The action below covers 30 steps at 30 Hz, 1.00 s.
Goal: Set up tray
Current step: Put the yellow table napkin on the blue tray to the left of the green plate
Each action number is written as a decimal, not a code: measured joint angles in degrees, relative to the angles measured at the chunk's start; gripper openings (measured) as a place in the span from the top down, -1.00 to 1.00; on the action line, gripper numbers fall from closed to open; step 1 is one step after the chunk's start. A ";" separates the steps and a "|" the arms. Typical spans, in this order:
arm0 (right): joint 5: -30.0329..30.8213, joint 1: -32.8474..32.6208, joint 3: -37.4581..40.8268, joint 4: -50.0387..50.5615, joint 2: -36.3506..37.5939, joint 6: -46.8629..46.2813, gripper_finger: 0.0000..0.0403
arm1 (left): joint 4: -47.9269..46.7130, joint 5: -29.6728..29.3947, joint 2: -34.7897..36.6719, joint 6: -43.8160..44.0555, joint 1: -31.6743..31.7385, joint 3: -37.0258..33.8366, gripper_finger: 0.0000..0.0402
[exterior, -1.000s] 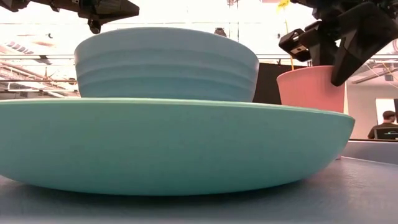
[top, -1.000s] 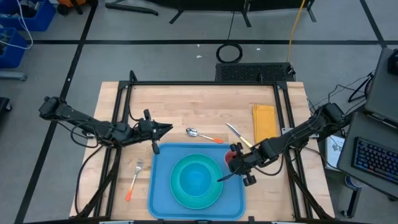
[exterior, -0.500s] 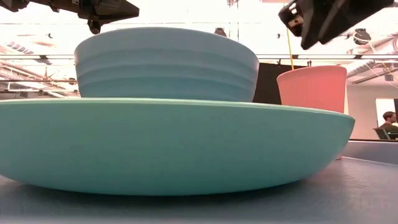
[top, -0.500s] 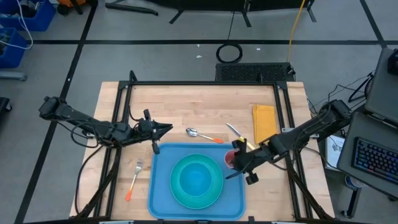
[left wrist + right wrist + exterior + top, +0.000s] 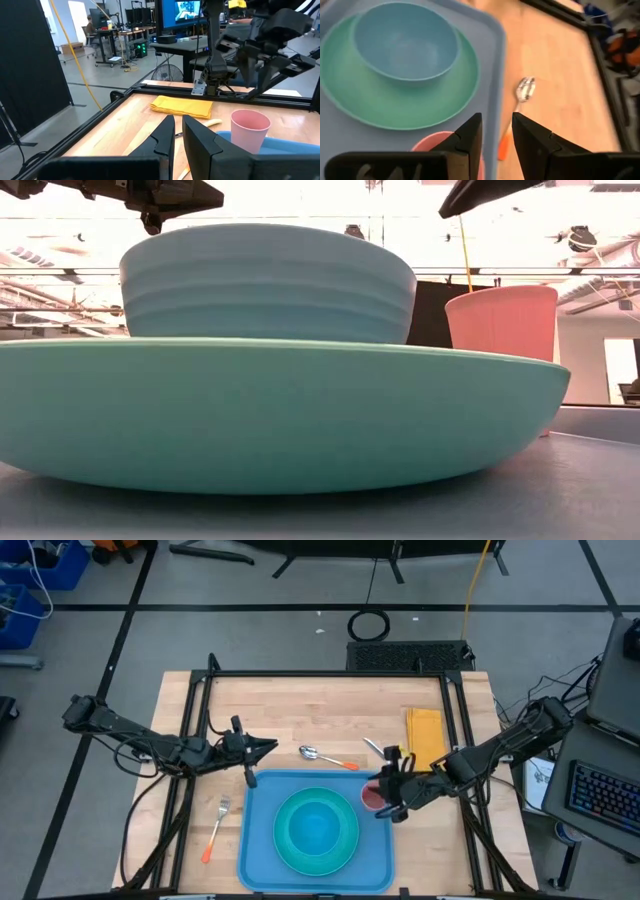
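- The tray (image 5: 255, 850), blue with a low rim, lies on the wooden surface (image 5: 300, 710) at the 6 o'clock side in the high view.
- A turquoise plate (image 5: 290, 852) sits at the tray's centre, and a light blue bowl (image 5: 316, 827) rests in it.
- A pink cup (image 5: 373, 798) stands upright on the tray's corner at about 2 o'clock from the plate.
- The right claw (image 5: 388, 783) hovers above the cup; its fingers (image 5: 470, 132) stand a little apart with nothing between them, released from the cup.
- The left claw (image 5: 268, 747) hangs above the surface at about 10 o'clock from the tray; its fingers (image 5: 162, 137) are clenched nearly together on nothing.
- A spoon (image 5: 322, 755) with an orange handle lies on the surface at 12 o'clock from the tray, just beyond its rim.
- A fork (image 5: 217, 825) with an orange handle lies at 9 o'clock from the tray, on bare wood.
- A yellow napkin (image 5: 424, 735) lies at about 2 o'clock, near the surface's edge.
- A knife (image 5: 372, 747) lies between the spoon and the napkin, partly hidden by the right arm.
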<state>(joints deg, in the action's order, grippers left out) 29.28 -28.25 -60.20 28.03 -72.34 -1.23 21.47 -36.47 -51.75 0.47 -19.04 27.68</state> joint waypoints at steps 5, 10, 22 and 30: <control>2.29 0.00 0.00 1.57 0.31 -0.72 0.50 | -0.01 0.00 0.02 0.00 0.00 0.00 0.79; 12.00 0.04 0.00 9.82 1.18 -8.79 0.50 | -0.09 0.02 0.02 0.02 0.00 0.00 0.79; 15.98 0.30 4.07 33.39 4.83 -41.83 0.50 | -0.31 0.00 0.01 0.74 0.00 0.00 0.79; 6.40 7.32 12.89 33.94 5.34 -49.10 0.50 | -0.28 -0.02 0.00 1.14 0.01 0.00 0.79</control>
<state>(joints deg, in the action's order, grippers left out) 35.68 -20.93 -47.32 61.97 -67.00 -50.34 21.19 -36.49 -51.75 1.61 -19.04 27.68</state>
